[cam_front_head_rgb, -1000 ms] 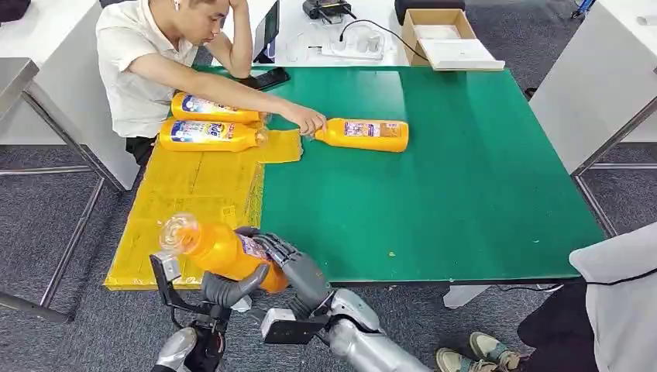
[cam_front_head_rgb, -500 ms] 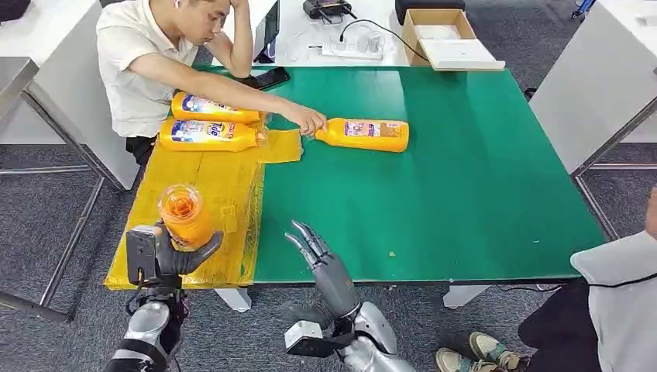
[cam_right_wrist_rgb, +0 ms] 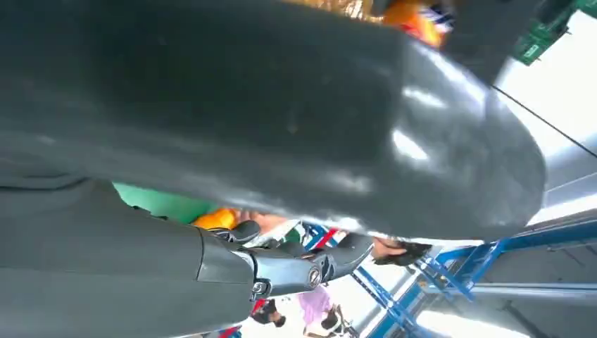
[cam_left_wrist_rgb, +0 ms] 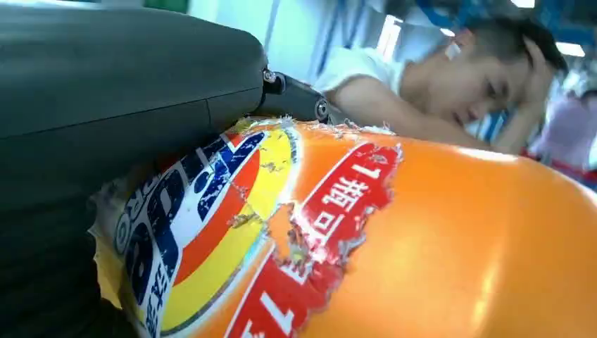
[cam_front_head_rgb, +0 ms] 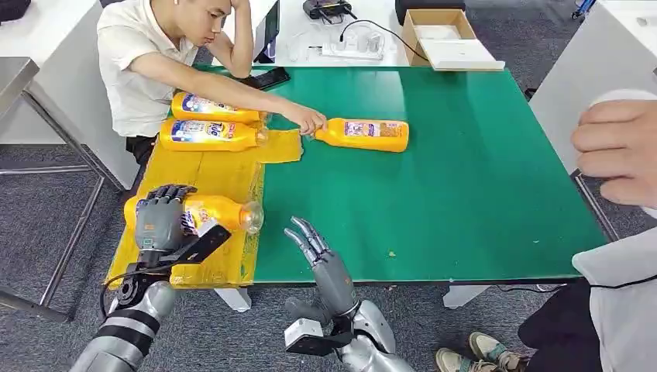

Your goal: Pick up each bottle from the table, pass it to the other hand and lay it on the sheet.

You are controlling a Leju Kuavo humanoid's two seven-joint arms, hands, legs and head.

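Since 0.5 s ago, held bottle [cam_front_head_rgb: 215,213] has gone from upright, neck toward the camera, to lying horizontal over the yellow sheet [cam_front_head_rgb: 203,180], neck pointing toward the green mat [cam_front_head_rgb: 449,178]. Left hand [cam_front_head_rgb: 161,219] is wrapped over the bottle's base end, fingers clamped across the label; left wrist view shows the torn label and orange body [cam_left_wrist_rgb: 394,239] pressed against the palm. Cannot tell if the bottle rests on the sheet or sits just above it. Right hand [cam_front_head_rgb: 319,256] unchanged: empty, fingers apart and extended, at the mat's near edge, well apart from the bottle.

Surface: green mat covers the table; the sheet lies along its left side, overhanging the near-left corner, wrinkled. Two more orange bottles [cam_front_head_rgb: 211,124] lie side by side at the sheet's far end. Fourth bottle [cam_front_head_rgb: 364,134] lies on the mat just right of the sheet; seated person's hand [cam_front_head_rgb: 307,121] touches its neck.

Room: grey carpet floor [cam_front_head_rgb: 46,209]. Person in white shirt [cam_front_head_rgb: 143,58] sits at far-left corner, head propped on one hand. Phone [cam_front_head_rgb: 267,77] near the elbow. White desk behind carries an open cardboard box [cam_front_head_rgb: 442,35] and a power strip [cam_front_head_rgb: 352,48]. Another person's hand [cam_front_head_rgb: 620,151], new since prev. frame, close to the camera at right edge. Shoes [cam_front_head_rgb: 472,353] on floor, bottom right.
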